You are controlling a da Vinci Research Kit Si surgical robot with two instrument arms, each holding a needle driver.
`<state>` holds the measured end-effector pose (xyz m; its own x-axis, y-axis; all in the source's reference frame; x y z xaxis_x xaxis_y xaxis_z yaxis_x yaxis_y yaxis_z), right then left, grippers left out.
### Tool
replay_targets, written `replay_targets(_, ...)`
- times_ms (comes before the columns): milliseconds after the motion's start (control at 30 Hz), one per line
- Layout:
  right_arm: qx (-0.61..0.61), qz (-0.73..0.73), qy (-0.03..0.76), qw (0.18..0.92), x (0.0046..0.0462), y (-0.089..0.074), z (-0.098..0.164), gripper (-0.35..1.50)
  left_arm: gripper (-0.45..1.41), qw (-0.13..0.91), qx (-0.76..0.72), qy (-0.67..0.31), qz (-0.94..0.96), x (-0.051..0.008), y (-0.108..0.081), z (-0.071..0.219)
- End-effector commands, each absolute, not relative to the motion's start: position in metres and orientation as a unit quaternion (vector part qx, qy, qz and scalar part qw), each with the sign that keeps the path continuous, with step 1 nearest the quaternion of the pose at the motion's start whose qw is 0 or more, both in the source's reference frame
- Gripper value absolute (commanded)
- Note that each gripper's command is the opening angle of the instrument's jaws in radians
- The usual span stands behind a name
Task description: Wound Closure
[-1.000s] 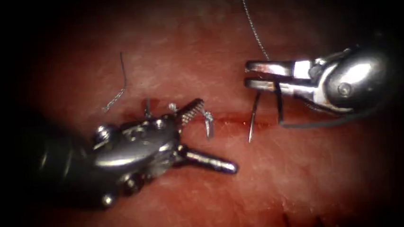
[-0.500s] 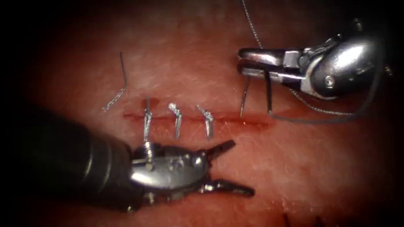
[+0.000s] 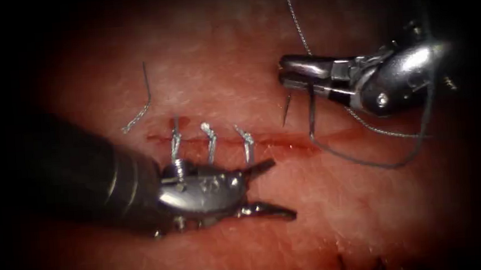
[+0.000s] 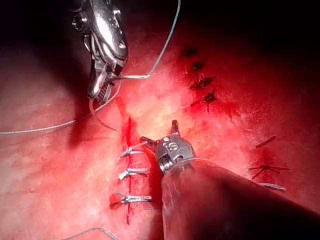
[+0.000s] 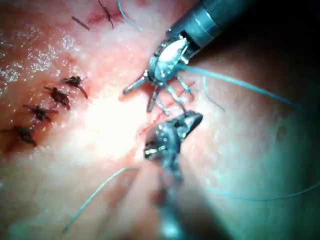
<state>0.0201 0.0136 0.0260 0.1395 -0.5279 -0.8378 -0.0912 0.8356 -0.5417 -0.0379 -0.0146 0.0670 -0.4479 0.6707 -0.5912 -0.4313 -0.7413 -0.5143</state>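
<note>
Since a moment ago, the left arm's shiny metal tool (image 3: pixel 264 190) has slid up a little toward the cut, and the right arm's shiny metal tool (image 3: pixel 290 75) has moved a bit to the left, carrying the needle with it.

From the endoscope, the left tool's fingers are spread apart and hold nothing. They sit just below the long red cut (image 3: pixel 235 142) in the pink tissue (image 3: pixel 236 67), beside three silvery stitches (image 3: pixel 211 140). The right tool's fingers are clenched on the thin curved steel needle (image 3: pixel 287 108), near its middle. The needle's point hangs down just above the right end of the cut, not in the tissue. A dark thin thread (image 3: pixel 378 162) loops below the right tool. A loose cut end of thread (image 3: pixel 139 105) lies above the cut on the left.

The left wrist view adds a row of dark older stitches (image 4: pixel 200 82) beyond the cut.

The right wrist view shows the left tool (image 5: pixel 142 95) with its fingers spread.
</note>
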Motion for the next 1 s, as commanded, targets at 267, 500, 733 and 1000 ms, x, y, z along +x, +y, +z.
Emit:
replay_targets(267,-0.257,-0.165,0.637,0.708,0.0209,0.0122,0.0277,-0.35,0.47,0.331,-0.408,-0.148,0.838,-0.0384,-0.016,0.0671)
replay_targets(500,-0.263,-0.174,0.636,0.705,0.0207,0.0117,0.0285,-0.35,0.49,0.331,-0.408,-0.149,0.838,-0.0384,-0.016,0.0668)
replay_targets(733,-0.263,-0.177,0.635,0.704,0.0206,0.0113,0.0288,-0.35,0.49,0.331,-0.408,-0.149,0.838,-0.0383,-0.016,0.0668)
replay_targets(1000,-0.268,-0.187,0.632,0.703,0.0207,0.0109,0.0291,-0.35,0.49,0.331,-0.408,-0.15,0.837,-0.0382,-0.0159,0.0666)
